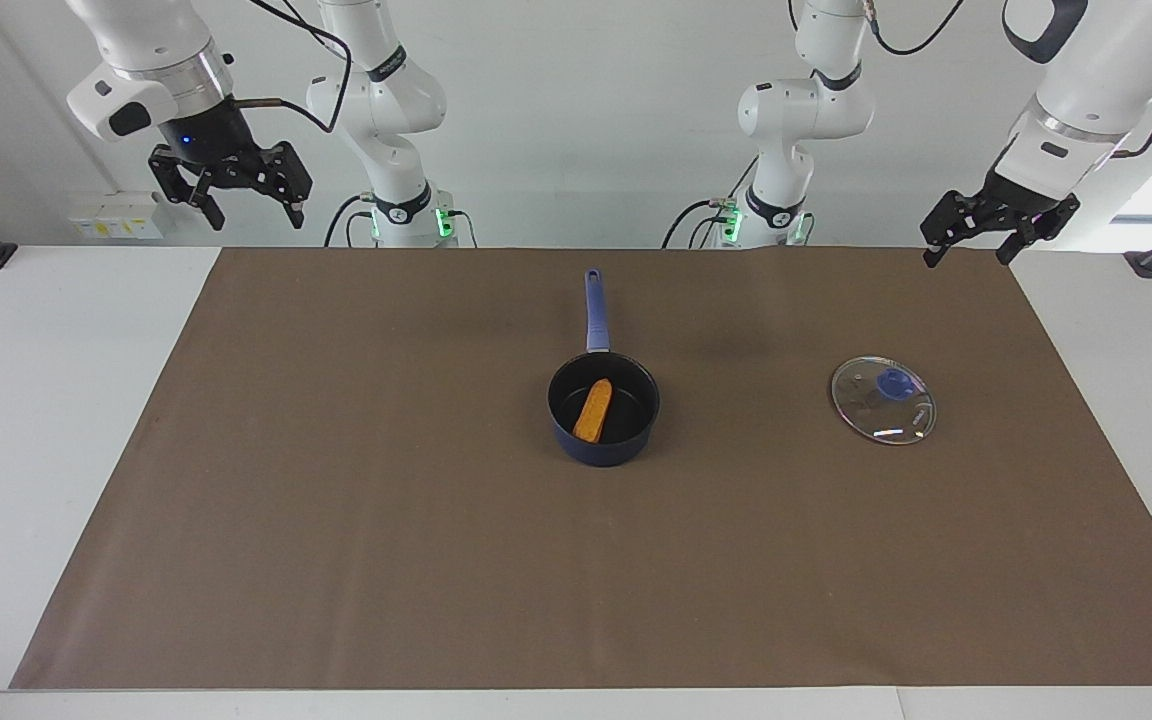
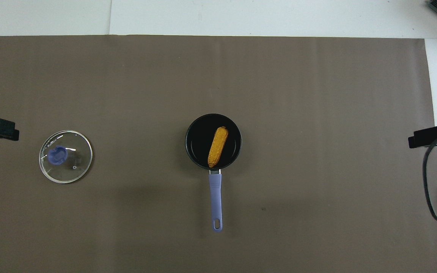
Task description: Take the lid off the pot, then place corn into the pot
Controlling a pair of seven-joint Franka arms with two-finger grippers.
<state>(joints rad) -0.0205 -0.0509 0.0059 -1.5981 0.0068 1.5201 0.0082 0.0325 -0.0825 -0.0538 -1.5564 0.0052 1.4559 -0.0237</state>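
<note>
Nearest the robots, the two arms wait raised at either end of the desk (image 1: pixel 56 420). The right end effector (image 1: pixel 248 208) hangs over the white surface at the right arm's end of the brown mat (image 1: pixel 336 560), its fingers spread apart and empty. The left end effector (image 1: pixel 968 250) hangs over the mat's edge at the left arm's end, also spread wide and holding nothing.

Next comes the pot (image 2: pixel 192 129), a dark navy saucepan standing upright in the middle of the mat. Its long blue handle (image 2: pixel 216 199) runs straight back toward the robots, so the pot's long axis lies along the line from the robots outward, the bowl at the end farther from them.

Inside the pot lies the corn (image 2: pixel 217 146), an orange-yellow cob resting on the black bottom. Its long axis runs nearly in line with the handle, tilted a little: the nearer end sits by the handle's root, the farther end leans slightly toward the right arm's end of the desk.

The lid (image 2: pixel 75 167) lies flat on the mat, well apart from the pot, toward the left arm's end, its blue knob (image 2: pixel 57 156) showing through the clear glass.
</note>
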